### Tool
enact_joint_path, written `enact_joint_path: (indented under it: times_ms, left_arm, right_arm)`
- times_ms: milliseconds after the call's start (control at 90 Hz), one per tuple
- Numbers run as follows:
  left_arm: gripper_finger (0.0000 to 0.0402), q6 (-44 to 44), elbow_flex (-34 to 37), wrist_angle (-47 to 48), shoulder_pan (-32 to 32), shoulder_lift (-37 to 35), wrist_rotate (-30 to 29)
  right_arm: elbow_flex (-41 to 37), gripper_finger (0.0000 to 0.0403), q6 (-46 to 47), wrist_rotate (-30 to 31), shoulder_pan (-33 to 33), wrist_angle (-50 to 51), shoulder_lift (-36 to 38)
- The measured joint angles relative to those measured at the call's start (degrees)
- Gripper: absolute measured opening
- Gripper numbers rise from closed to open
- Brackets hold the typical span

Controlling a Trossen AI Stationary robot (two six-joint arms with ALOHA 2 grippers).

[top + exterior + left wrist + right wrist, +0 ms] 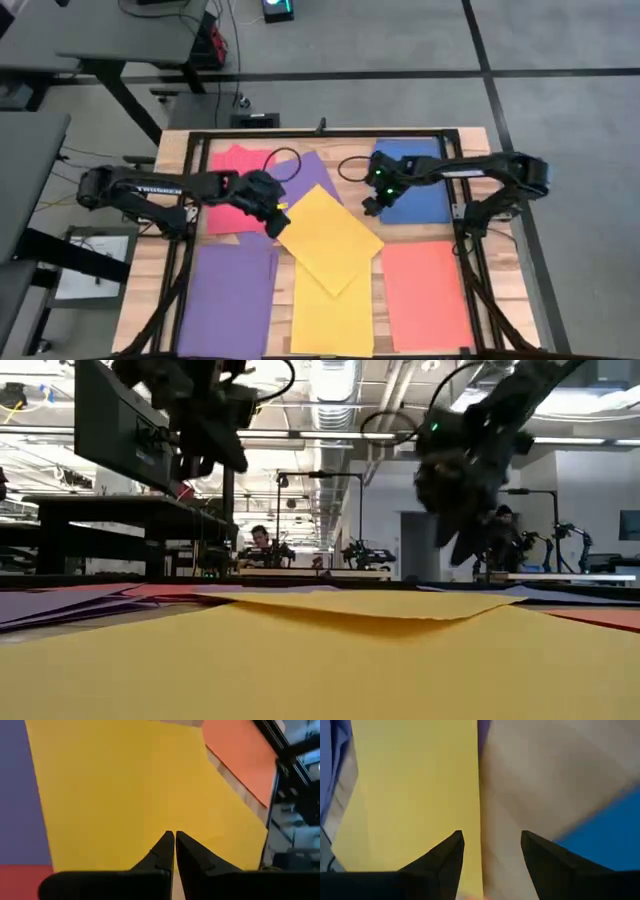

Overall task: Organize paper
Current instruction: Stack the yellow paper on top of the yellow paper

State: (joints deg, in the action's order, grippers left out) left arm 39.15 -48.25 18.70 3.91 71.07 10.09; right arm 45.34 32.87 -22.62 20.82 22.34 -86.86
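Your left claw [272,222], fingers pressed together, hovers above the tilted yellow sheet [330,240] at its corner, mid-tabletop [145,270], likely to square it. Your right claw [372,205] hovers spread, near its far corner.

High view: straight down from above, whole worktop [175,150] plus both arms and some floor around it.
Low view: sitting right at worktop level, looking flat across into the room, yellow sheet [330,660] fills the bottom.
Left wrist view: super close, looking past the left hand [174,840] onto that same yellow sheet [125,790].
Right wrist view: also close, right hand [492,845] over the yellow sheet's edge.
Shared: yellow sheet shows in all four.
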Motion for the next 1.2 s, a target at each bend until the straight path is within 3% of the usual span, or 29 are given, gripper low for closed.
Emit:
enact_joint_path:
  times_ms: [111,244,644,1200]
  left_arm:
    - [0.0,1.78,3.17,-7.12,-1.57,1.85,-0.81]
    - [0.0,3.95,5.44,-12.66,-3.32,6.78,-1.2]
    - [0.0,4.2,4.81,-28.18,-4.54,25.37,-1.31]
    - [0.0,2.43,4.79,-29.64,-4.42,26.44,-1.28]
  right_arm:
    - [0.0,0.0187,1.12,-4.27,-0.16,-8.38,-5.96]
    - [0.03,0.0187,2.06,-5.32,-1.32,-12.23,-11.16]
    - [0.02,0.0187,3.14,-10.36,-2.49,-18.72,-12.75]
    - [0.07,0.0119,8.66,-10.38,-3.14,-26.67,-13.0]
